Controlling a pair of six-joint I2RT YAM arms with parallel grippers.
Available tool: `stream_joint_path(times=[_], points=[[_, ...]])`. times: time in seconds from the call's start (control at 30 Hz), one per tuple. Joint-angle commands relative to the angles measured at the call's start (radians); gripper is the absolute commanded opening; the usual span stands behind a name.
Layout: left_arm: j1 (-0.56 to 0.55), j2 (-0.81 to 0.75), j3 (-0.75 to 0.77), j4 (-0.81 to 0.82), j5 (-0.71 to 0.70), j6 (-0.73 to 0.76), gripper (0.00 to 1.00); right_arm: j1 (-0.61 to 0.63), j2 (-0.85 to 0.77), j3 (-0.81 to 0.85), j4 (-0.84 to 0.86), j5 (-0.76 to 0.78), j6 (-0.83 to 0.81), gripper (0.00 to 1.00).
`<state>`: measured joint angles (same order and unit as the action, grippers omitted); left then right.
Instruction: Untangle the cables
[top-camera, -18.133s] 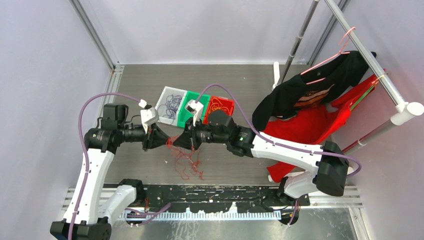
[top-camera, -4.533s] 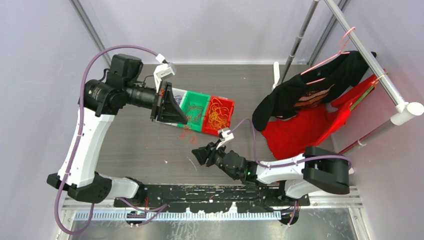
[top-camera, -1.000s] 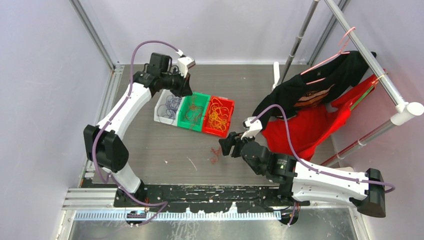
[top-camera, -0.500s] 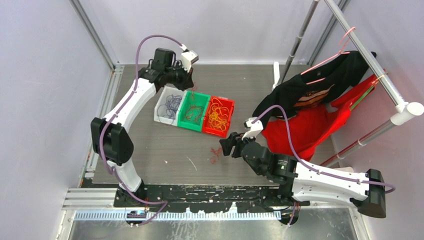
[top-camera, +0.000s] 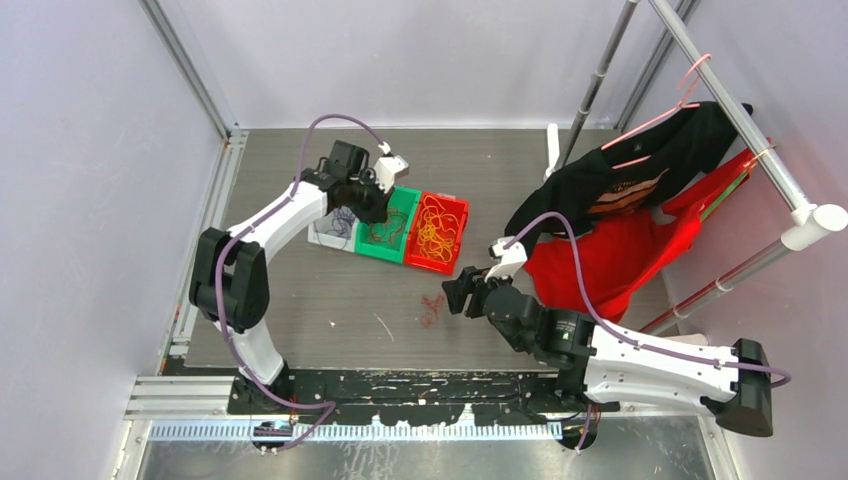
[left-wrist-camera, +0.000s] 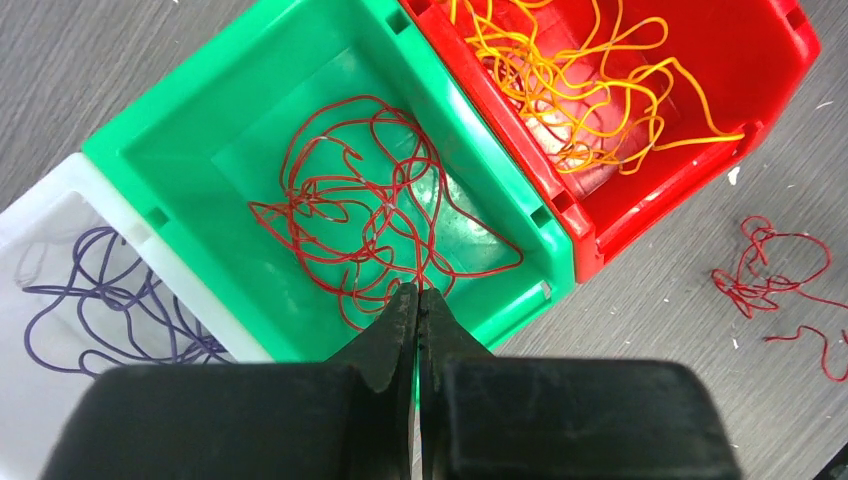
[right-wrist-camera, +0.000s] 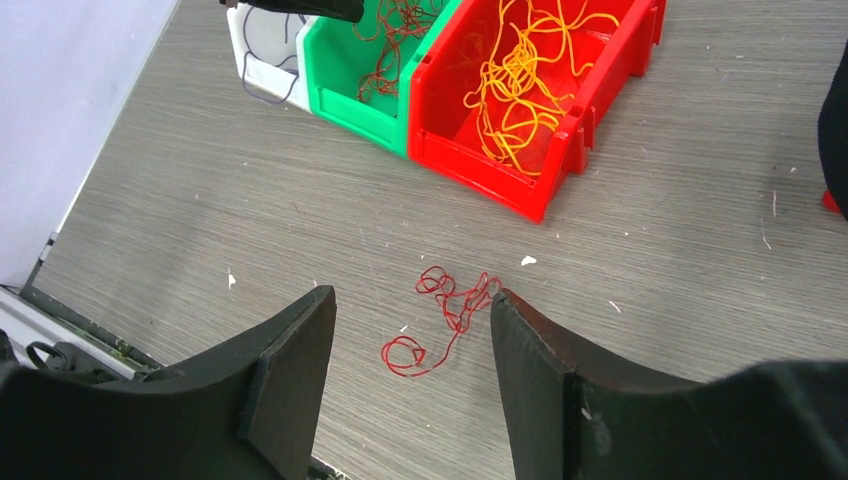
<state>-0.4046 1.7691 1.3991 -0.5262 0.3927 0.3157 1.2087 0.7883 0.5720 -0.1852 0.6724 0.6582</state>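
Three bins abreast: white bin (right-wrist-camera: 255, 50), green bin (left-wrist-camera: 200, 80), red bin (left-wrist-camera: 770, 30), each holding cables (left-wrist-camera: 575, 95). Loose red cable (top-camera: 432, 305) on surface (right-wrist-camera: 250, 200) before right gripper (right-wrist-camera: 410, 300), jaws open. Left gripper (left-wrist-camera: 418, 300), jaws closed, above green bin. Garments (top-camera: 600, 190) hang at right.

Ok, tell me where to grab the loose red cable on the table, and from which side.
Probably the bunched part of the loose red cable, where strands overlap, not the single trailing loop. Come straight down with the open right tool, which is now to the right of it, tilted toward it: the cable lies flat, so no side offers an edge.
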Motion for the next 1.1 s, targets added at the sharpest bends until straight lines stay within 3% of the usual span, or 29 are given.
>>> stream_joint_path(times=[0.0,0.1,0.13,0.27,0.57,0.67,0.77,1.0,1.07], points=[[-0.021,0.000,-0.010,0.087,-0.049,0.039,0.00,-0.005,0.056,0.012,0.006,0.018,0.039,0.64],[-0.028,0.030,0.005,0.067,-0.083,0.041,0.05,-0.006,0.137,0.015,-0.006,0.007,0.068,0.64],[-0.028,0.033,0.015,0.054,-0.092,0.040,0.15,-0.007,0.163,0.015,-0.005,-0.001,0.077,0.64],[-0.028,0.008,0.064,-0.042,-0.081,0.039,0.66,-0.019,0.249,0.016,-0.006,-0.034,0.110,0.64],[-0.021,-0.181,0.165,-0.351,0.068,0.054,0.97,-0.064,0.438,-0.005,0.137,-0.160,0.107,0.63],[-0.017,-0.237,0.182,-0.464,0.131,0.057,0.99,-0.104,0.508,0.002,0.191,-0.193,0.102,0.59],[-0.017,-0.303,0.157,-0.529,0.196,0.052,0.99,-0.145,0.598,0.014,0.241,-0.248,0.100,0.49],[-0.016,-0.436,0.042,-0.572,0.292,0.034,1.00,-0.156,0.643,0.071,0.265,-0.299,0.053,0.06],[-0.016,-0.467,0.013,-0.578,0.323,0.044,0.97,-0.157,0.598,0.079,0.263,-0.311,0.026,0.01]])
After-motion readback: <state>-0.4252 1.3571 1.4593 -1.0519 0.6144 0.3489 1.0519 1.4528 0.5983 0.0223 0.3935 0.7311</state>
